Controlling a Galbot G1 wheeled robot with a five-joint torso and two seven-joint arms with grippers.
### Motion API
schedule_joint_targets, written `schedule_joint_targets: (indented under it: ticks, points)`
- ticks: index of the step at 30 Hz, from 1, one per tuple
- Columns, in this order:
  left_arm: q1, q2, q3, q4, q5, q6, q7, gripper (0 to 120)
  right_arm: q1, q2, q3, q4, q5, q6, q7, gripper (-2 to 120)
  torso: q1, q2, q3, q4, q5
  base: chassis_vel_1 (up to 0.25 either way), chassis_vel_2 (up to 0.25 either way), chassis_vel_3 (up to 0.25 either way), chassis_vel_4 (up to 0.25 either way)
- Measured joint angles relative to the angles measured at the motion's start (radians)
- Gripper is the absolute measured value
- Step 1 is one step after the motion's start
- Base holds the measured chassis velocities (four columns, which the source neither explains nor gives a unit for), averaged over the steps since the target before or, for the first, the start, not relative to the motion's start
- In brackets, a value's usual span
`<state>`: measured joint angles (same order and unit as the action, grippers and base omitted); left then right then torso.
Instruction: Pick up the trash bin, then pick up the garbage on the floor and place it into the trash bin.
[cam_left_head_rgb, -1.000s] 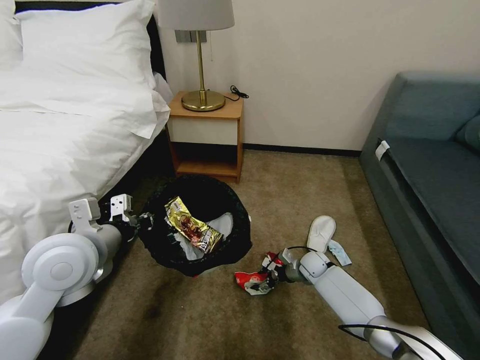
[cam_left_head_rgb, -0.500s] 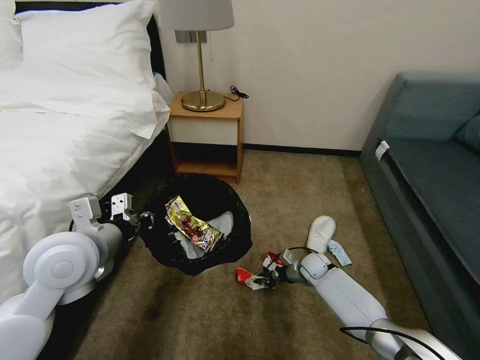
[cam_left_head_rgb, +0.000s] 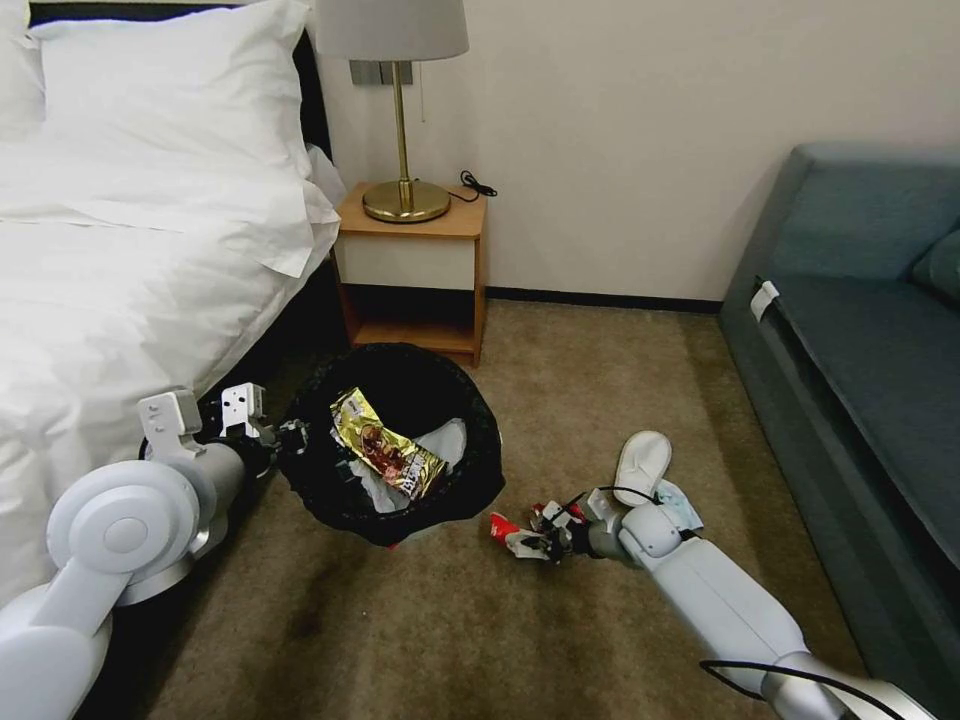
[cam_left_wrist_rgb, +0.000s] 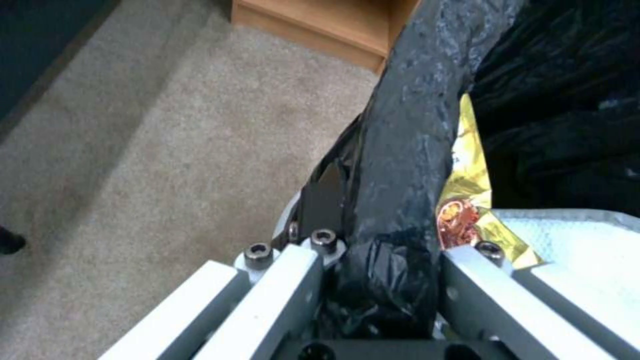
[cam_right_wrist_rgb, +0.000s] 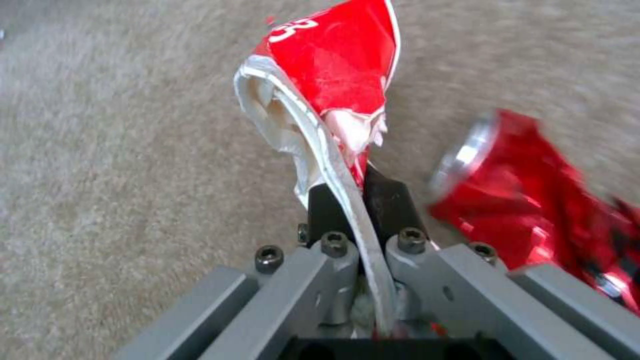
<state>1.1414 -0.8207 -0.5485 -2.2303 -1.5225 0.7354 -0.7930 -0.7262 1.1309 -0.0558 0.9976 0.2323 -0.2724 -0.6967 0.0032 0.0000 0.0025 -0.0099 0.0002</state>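
Observation:
The trash bin (cam_left_head_rgb: 330, 495), lined with a black bag, hangs tilted just off the carpet beside the bed. My left gripper (cam_left_head_rgb: 288, 440) is shut on its left rim (cam_left_wrist_rgb: 407, 150). Inside lie a gold wrapper (cam_left_head_rgb: 385, 458) and white tissue (cam_left_head_rgb: 447, 441). To the bin's right, my right gripper (cam_left_head_rgb: 548, 543) is shut on a red-and-white wrapper (cam_left_head_rgb: 512, 537), pinching its edge (cam_right_wrist_rgb: 347, 200) low over the floor. A crushed red can (cam_right_wrist_rgb: 527, 190) lies right beside that gripper. A white slipper (cam_left_head_rgb: 642, 465) rests on the carpet behind the right wrist.
The white bed (cam_left_head_rgb: 120, 280) fills the left side. A wooden nightstand (cam_left_head_rgb: 412, 275) with a brass lamp (cam_left_head_rgb: 404, 150) stands behind the bin. A blue sofa (cam_left_head_rgb: 860, 340) lines the right. A pale blue packet (cam_left_head_rgb: 684, 506) lies by the slipper. Open carpet lies in front.
My right gripper has drawn back to the right with the red-and-white wrapper, lifting it off the carpet. The bin in my left gripper has barely moved.

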Motion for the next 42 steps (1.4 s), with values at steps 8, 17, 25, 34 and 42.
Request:
schedule_joint_targets:
  ticks: [8, 17, 25, 34, 42]
  points:
    - [-0.007, 0.002, -0.002, 0.013, -0.002, 0.000, -0.006, 3, -0.066, -0.076, 0.045, 0.095, 0.115, 0.007, 0.062, 0, 0.000, 0.000, 0.000, -0.0002, 0.0001, 0.000, 0.000, 0.000, 0.000]
    - [-0.033, -0.007, 0.037, 0.054, -0.003, 0.000, -0.010, 3, -0.139, -0.150, 0.165, 0.271, 0.247, -0.021, 0.135, 0, 0.000, 0.000, 0.000, -0.0002, -0.0001, 0.000, 0.000, 0.000, 0.000]
    - [-0.059, 0.010, 0.076, 0.104, -0.008, 0.000, -0.011, 3, -0.143, -0.175, 0.267, 0.372, 0.300, -0.033, 0.187, 0, 0.000, 0.000, 0.000, -0.0002, 0.0000, 0.000, 0.000, 0.000, 0.000]
    - [-0.079, 0.020, 0.101, 0.134, -0.008, 0.000, -0.004, 3, -0.072, -0.199, 0.286, 0.447, 0.339, -0.041, 0.217, 0, 0.000, 0.000, 0.000, -0.0001, -0.0003, 0.000, 0.000, 0.000, 0.000]
    - [-0.073, 0.018, 0.129, 0.133, 0.003, 0.000, -0.002, 3, 0.041, -0.217, 0.249, 0.527, 0.381, -0.066, 0.228, 0, 0.000, 0.000, 0.000, 0.0001, -0.0004, 0.000, 0.000, 0.000, 0.000]
